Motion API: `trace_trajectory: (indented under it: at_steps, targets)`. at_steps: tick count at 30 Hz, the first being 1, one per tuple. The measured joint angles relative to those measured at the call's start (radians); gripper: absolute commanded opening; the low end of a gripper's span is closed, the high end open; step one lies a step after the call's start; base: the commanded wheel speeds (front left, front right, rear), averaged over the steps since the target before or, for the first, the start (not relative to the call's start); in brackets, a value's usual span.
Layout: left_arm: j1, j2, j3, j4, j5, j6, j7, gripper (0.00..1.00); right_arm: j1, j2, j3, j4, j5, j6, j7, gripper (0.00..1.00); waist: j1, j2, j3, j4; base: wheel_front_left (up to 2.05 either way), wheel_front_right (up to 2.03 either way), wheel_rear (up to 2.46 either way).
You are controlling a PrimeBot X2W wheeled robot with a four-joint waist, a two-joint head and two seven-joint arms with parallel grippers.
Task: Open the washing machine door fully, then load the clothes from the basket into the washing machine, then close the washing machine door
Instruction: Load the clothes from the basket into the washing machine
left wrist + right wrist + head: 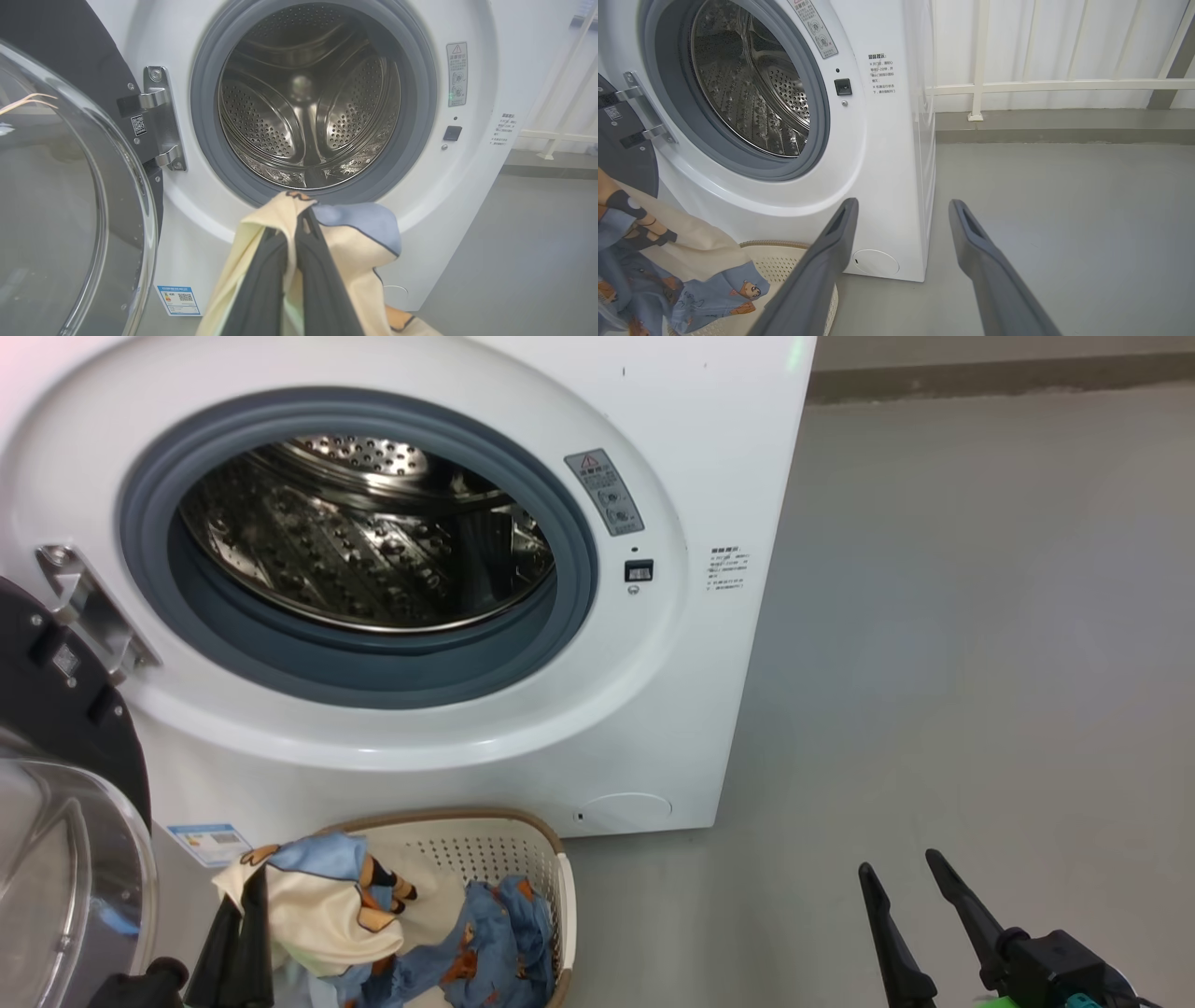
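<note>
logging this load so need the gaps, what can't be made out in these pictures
Basket: head view, floor covered by clothes, near side cut by the bottom edge.
How many clothes: heaped, so lower pieces are hidden.
Door: cut by the left edge in head and left wrist views.
Left claw: tips buried in clothes, left wrist view.
Labels: print too small to read.

Head view looked down from close at the washing machine [709,476] front and basket [523,823], left wrist view faced the drum [261,116] nearly square-on, right wrist view obliquely from the right, all sharing that drum opening.
</note>
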Motion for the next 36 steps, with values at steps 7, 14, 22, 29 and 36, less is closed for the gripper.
trace_trajectory:
  at_steps: [7,14,22,29,36]
  targets:
    - [-0.061,-0.001,-0.001,0.029,-0.009,-0.002,0.0,0.0,-0.007,0.001,-0.003,-0.005,0.0,0.0,0.0,1.0,0.0,0.0,0.044,0.001,0.0,0.0,0.0]
    - [-0.152,-0.002,-0.001,0.076,-0.008,-0.015,0.0,0.0,-0.045,0.001,-0.003,-0.015,0.001,0.0,0.0,1.0,0.0,0.0,0.111,-0.007,0.0,0.0,0.0]
    - [-0.306,-0.003,0.011,0.163,-0.002,-0.028,0.0,0.0,-0.096,0.0,-0.002,-0.023,0.001,0.0,0.0,1.0,0.0,0.0,0.2,-0.027,0.0,0.0,0.0]
    - [-0.442,0.006,0.026,0.24,0.003,-0.038,0.0,0.0,-0.13,0.0,0.005,-0.024,0.001,0.0,0.0,1.0,0.0,0.0,0.263,-0.06,0.0,0.0,0.0]
    - [-0.605,0.028,0.015,0.333,0.021,-0.045,0.0,0.0,-0.161,-0.001,0.022,-0.026,0.002,0.0,0.0,1.0,-0.0001,0.0,0.32,-0.1,0.0,0.0,0.0]
